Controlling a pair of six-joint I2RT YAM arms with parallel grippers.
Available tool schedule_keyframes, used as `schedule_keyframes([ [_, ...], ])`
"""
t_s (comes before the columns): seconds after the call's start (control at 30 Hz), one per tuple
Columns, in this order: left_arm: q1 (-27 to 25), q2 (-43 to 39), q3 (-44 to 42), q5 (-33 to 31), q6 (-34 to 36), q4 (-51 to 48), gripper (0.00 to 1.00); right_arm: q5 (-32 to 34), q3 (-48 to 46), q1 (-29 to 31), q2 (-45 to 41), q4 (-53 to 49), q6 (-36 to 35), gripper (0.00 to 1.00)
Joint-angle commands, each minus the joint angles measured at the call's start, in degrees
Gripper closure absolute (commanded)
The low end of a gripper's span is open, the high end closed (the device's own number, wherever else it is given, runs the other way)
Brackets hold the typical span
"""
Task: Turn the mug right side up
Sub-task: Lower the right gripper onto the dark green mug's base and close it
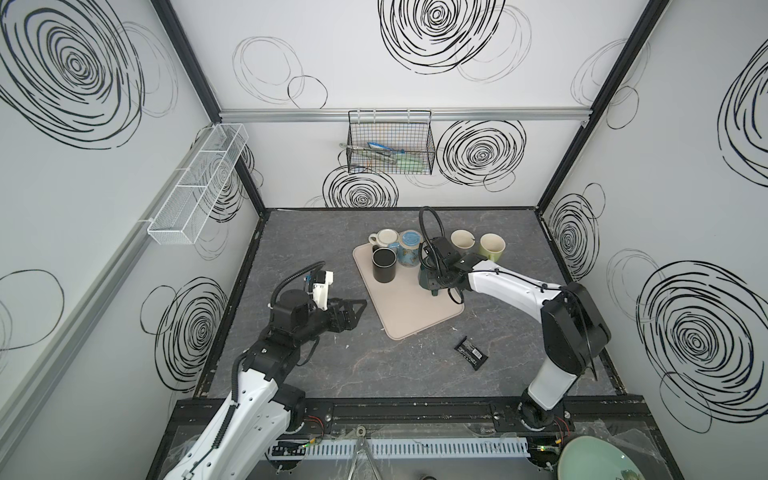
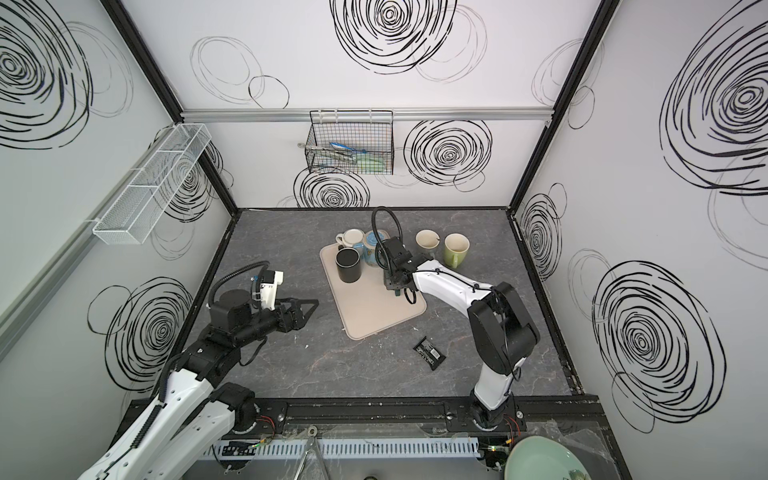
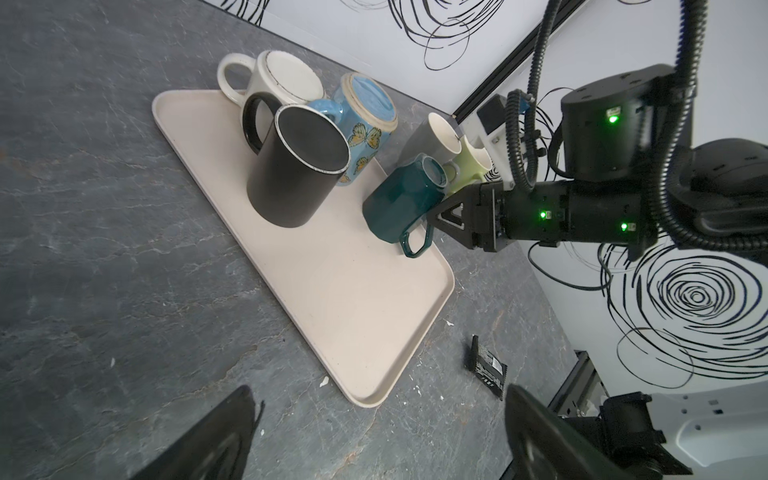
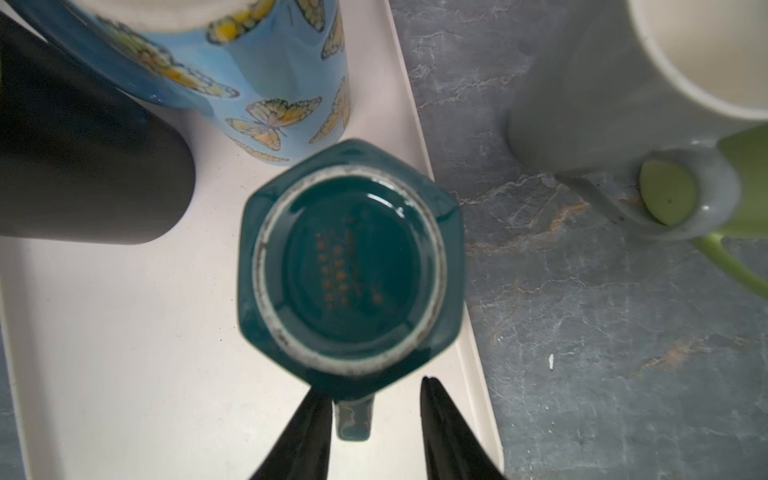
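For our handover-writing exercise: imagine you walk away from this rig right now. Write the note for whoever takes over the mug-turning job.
Left gripper: open and empty, left of the tray in both top views.
Right gripper: fingers either side of the teal mug at its handle. There is a gap on one side, so it is not yet clamped.
Teal mug: upside down, base up, on the tray near its right edge.
Done: right gripper lined up on the handle.
Left: close on the handle, lift, flip the mug, set it down upright.
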Motion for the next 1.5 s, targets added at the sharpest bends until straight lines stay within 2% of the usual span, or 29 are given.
schedule_keyframes([
  [0.0, 0.30, -0.40, -1.43, 2.17, -3.33, 4.98, 0.04, 0.91, 2.61, -0.22, 2.06, -3.33, -1.04, 0.61],
  [0.6, -0.53, -0.50, -3.12, 2.51, -5.84, 8.45, 0.04, 1.56, 5.49, -0.40, 5.31, -4.06, -1.27, 0.68],
  [0.77, -0.69, -0.40, -3.16, 2.88, -5.40, 8.94, 0.04, 1.39, 5.75, -0.57, 5.52, -3.71, -1.22, 0.82],
  [0.83, -0.68, -0.33, -2.99, 2.69, -5.40, 8.94, 0.04, 1.23, 6.14, -0.66, 5.90, -4.00, -1.31, 0.84],
  [1.2, -1.02, 0.03, -3.29, 2.54, -5.58, 9.20, 0.04, 0.70, 6.60, -0.75, 7.15, -4.12, -1.39, 0.87],
  [1.33, -1.23, 0.12, -3.56, 2.68, -5.84, 9.54, 0.04, 0.60, 7.42, -0.71, 7.77, -4.57, -1.40, 0.94],
  [1.47, -1.29, 0.56, -3.65, 3.05, -5.96, 9.87, 0.04, 0.49, 7.46, -0.66, 7.44, -4.36, -1.44, 0.96],
])
